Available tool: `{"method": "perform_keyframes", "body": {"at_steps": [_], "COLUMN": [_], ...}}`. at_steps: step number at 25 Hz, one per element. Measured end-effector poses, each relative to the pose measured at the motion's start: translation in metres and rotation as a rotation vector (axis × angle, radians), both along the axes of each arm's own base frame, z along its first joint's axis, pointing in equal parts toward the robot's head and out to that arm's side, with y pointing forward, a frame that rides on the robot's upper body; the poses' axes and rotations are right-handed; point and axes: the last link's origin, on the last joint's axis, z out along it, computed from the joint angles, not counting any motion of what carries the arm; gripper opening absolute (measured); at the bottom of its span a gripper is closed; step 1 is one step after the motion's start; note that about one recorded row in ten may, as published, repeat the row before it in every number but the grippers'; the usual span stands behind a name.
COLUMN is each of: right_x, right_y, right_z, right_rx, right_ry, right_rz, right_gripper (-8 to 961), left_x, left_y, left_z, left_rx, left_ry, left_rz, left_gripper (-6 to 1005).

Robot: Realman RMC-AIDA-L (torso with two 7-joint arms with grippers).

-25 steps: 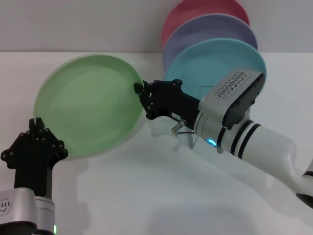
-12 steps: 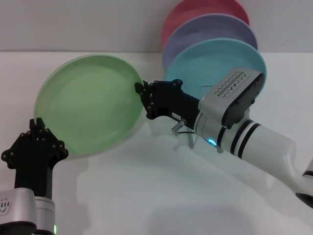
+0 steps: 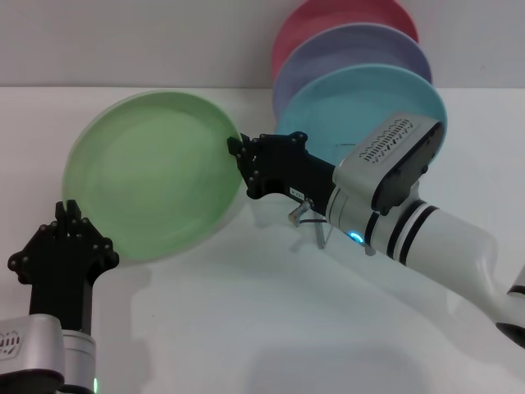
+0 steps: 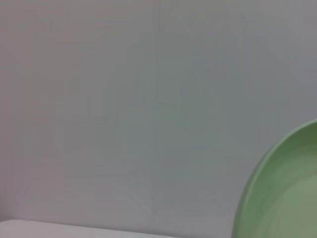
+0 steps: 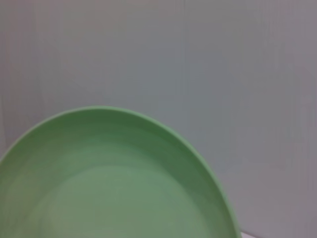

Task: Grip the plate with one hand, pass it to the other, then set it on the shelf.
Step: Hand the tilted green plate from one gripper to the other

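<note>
Now, largest first:
table: white surface (image 3: 246, 328) under everything, running back to a pale wall.
right arm: white and silver, reaching in from the table's right front toward its middle.
plate: light green (image 3: 152, 176), held up off the table and tilted so its hollow faces the head camera, over the table's left half. The right wrist view shows its inner face and rim (image 5: 119, 173) close up against the wall; the left wrist view catches only an arc of its rim (image 4: 282, 188).
light blue plate: stands on edge (image 3: 361, 107) at the table's back right, behind the right arm.
purple plate: upright (image 3: 353, 49) just behind the blue one, with a red plate (image 3: 344, 16) behind that.
right gripper: black (image 3: 235, 152), clamped on the green plate's right-hand rim; the fingers close on the edge, one each side.
left gripper: black (image 3: 67, 215), pointing up near the table's left front corner, its fingers closed on the plate's lower left rim.
shelf: thin silver wire (image 3: 308, 215), only a small piece showing below the right arm, near the blue plate's foot.
</note>
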Motion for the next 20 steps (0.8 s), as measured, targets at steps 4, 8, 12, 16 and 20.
{"method": "perform_keyframes", "body": {"at_steps": [4, 8, 12, 16, 20], "right_x": [0.0011, 0.002, 0.002, 0.0037, 0.004], "right_y": [-0.0003, -0.0003, -0.0002, 0.0003, 0.0009], "right_z": [-0.0003, -0.0002, 0.0001, 0.0008, 0.0012], "right_rx": [-0.001, 0.0, 0.002, 0.005, 0.006], "right_ry": [-0.005, -0.007, -0.006, -0.008, -0.008], "right_rz": [0.0, 0.0, 0.001, -0.002, -0.002], "right_gripper": [21, 20, 21, 21, 19], "left_x": [-0.0003, -0.0001, 0.0008, 0.0012, 0.0011], "left_y": [0.0002, -0.0001, 0.0, 0.0002, 0.0007], "left_z": [-0.0009, -0.0011, -0.0015, -0.0017, -0.0014], "left_rx": [-0.01, -0.015, -0.018, -0.019, -0.019], "left_ry": [0.002, 0.004, 0.005, 0.006, 0.001], "left_rz": [-0.004, -0.009, -0.015, -0.019, -0.023], "left_gripper": [44, 56, 69, 82, 165]}}
